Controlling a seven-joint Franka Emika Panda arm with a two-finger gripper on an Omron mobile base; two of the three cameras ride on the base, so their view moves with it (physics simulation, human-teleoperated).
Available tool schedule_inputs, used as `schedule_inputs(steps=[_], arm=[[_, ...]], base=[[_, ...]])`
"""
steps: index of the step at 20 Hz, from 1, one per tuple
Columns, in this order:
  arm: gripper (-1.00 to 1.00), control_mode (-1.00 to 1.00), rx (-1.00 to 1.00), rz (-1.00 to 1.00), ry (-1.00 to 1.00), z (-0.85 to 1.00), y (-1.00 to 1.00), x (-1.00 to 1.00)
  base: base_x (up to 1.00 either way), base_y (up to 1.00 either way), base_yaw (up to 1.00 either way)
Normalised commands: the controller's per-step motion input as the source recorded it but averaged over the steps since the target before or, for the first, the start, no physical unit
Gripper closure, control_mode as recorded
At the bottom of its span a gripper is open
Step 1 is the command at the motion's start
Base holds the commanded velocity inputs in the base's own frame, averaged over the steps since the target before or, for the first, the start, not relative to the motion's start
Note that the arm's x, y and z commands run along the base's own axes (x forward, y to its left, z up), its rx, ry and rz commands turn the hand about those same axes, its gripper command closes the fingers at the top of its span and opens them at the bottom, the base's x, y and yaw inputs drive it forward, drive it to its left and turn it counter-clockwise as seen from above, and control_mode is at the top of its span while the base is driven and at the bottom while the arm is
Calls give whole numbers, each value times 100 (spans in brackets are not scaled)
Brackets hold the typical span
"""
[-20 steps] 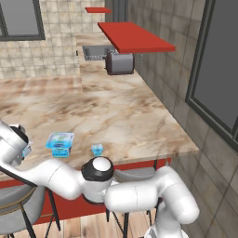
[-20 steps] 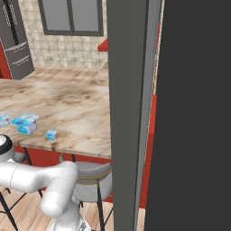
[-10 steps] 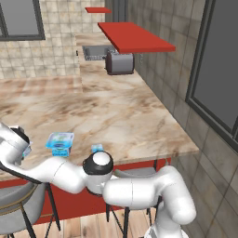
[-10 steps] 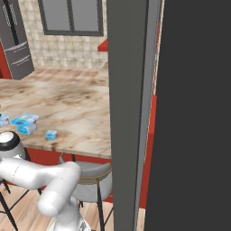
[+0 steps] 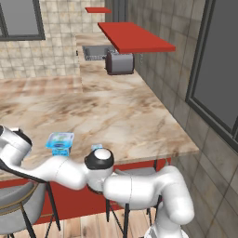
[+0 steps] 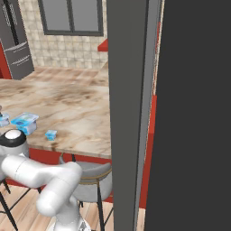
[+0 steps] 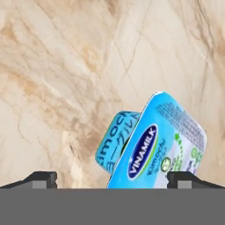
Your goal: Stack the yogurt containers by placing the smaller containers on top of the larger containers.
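Three light-blue yogurt containers stand near the counter's front edge. The widest tub (image 5: 59,142) (image 6: 25,122) has the tiny cup (image 5: 96,148) (image 6: 51,134) to its right. A lesser tub (image 6: 3,119) sits at the left edge of the right base view. In the hand view a tub with a blue-and-white label lid (image 7: 162,145) lies just ahead of my gripper (image 7: 113,178), reaching past the right fingertip and apart from the left one. The gripper is open and holds nothing. My arm reaches left across the counter's front.
The marble counter (image 5: 116,111) stretches back to a tiled wall. A toaster (image 5: 120,62) stands under a red shelf (image 5: 132,37) at the far end. A grey stool (image 6: 90,173) sits below the counter edge. A dark pillar (image 6: 131,90) blocks the right side.
The arm's elbow has shifted slightly upward. The tubs have not moved, and the gripper stays open.
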Motion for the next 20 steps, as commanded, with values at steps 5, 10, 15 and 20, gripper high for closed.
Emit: schedule_inputs(steps=[5, 10, 15, 20], arm=[[-100, -100, -2, 0, 0, 0, 27, 15], [-100, -100, -3, 0, 1, 0, 25, 12], [100, -100, -3, 0, 0, -1, 16, 9], [100, -100, -2, 0, 0, -5, 1, 1]], base=[[0, 0, 0], [0, 0, 0], [0, 0, 0], [0, 0, 0]])
